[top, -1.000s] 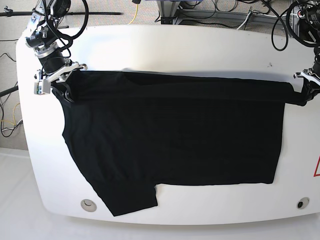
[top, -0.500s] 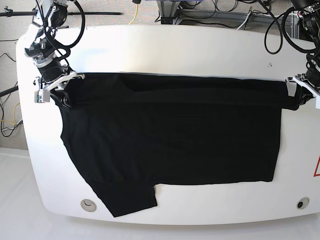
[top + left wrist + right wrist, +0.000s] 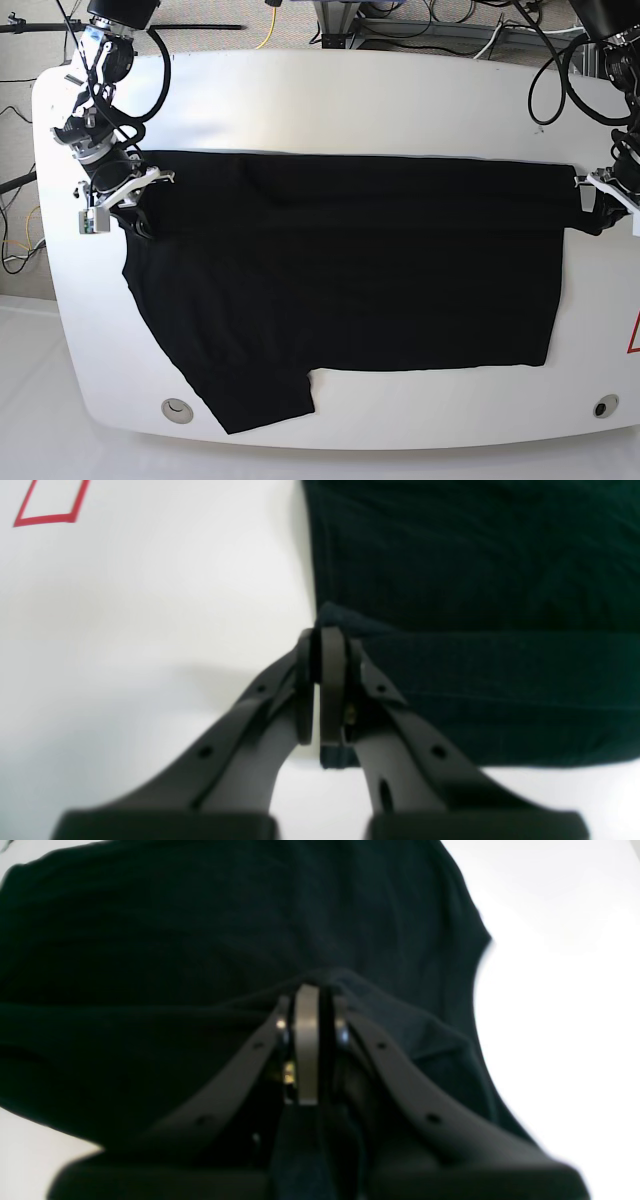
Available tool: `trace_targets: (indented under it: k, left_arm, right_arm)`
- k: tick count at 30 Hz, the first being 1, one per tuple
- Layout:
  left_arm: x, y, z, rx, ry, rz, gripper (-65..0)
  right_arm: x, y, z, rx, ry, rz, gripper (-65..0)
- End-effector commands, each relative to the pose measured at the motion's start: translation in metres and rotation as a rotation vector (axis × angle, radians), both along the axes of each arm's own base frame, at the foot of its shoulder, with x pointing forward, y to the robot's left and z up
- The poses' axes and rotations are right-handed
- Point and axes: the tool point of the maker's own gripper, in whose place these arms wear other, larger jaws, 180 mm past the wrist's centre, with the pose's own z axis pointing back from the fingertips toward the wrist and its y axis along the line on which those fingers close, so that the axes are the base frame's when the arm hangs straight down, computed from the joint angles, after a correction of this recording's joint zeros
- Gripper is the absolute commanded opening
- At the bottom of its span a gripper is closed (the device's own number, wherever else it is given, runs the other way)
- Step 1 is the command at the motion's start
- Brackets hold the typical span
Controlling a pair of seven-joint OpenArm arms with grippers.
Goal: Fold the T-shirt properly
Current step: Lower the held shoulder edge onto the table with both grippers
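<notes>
The black T-shirt [image 3: 350, 270] lies spread, plain side up, on the white table [image 3: 350, 100], with its far strip folded over toward the front. One sleeve [image 3: 260, 395] reaches the near edge. At the shirt's left upper corner my right gripper [image 3: 135, 215] is shut on the cloth; the right wrist view shows the gripper [image 3: 307, 1040] pinching a raised fold of the T-shirt [image 3: 200, 930]. At the right end my left gripper [image 3: 590, 218] is shut on the folded edge. In the left wrist view the gripper [image 3: 320, 680] clamps the corner of the T-shirt [image 3: 475, 580].
Two round holes [image 3: 178, 408] [image 3: 604, 406] sit in the table's front corners. A red mark [image 3: 634, 335] lies at the right edge, seen as a red outline [image 3: 50, 500] in the left wrist view. Cables [image 3: 440, 25] and stands crowd the floor behind the table.
Both grippers have moved toward the table's front with the shirt's far edge, and the folded-over strip has grown wider. Both stay shut on the cloth.
</notes>
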Motion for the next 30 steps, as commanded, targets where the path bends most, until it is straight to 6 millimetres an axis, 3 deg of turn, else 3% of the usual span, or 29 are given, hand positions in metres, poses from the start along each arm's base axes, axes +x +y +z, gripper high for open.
trace_targets:
  k: [1, 11, 21, 25, 30]
  left_arm:
    - [0.009, 0.012, 0.017, 0.032, -0.049, 0.015, -65.0]
    - [0.016, 0.017, 0.015, 0.021, -0.057, 0.026, -65.0]
    - [0.023, 0.010, 0.015, 0.074, -0.059, 0.012, -64.5]
    - [0.018, 0.011, 0.003, 0.129, 0.001, 0.021, -48.4]
    - [0.018, 0.012, 0.001, 0.127, 0.008, 0.031, -40.1]
  right_arm:
    - [0.009, -0.006, 0.014, -0.020, -0.050, -0.005, -65.0]
    - [0.014, -0.008, 0.009, -0.019, -0.050, -0.016, -65.0]
    - [0.011, -0.008, 0.003, 0.017, -0.037, -0.028, -65.0]
    - [0.011, -0.006, 0.006, -0.002, -0.042, -0.016, -51.3]
    - [0.011, -0.006, 0.006, -0.003, -0.043, -0.019, -38.6]
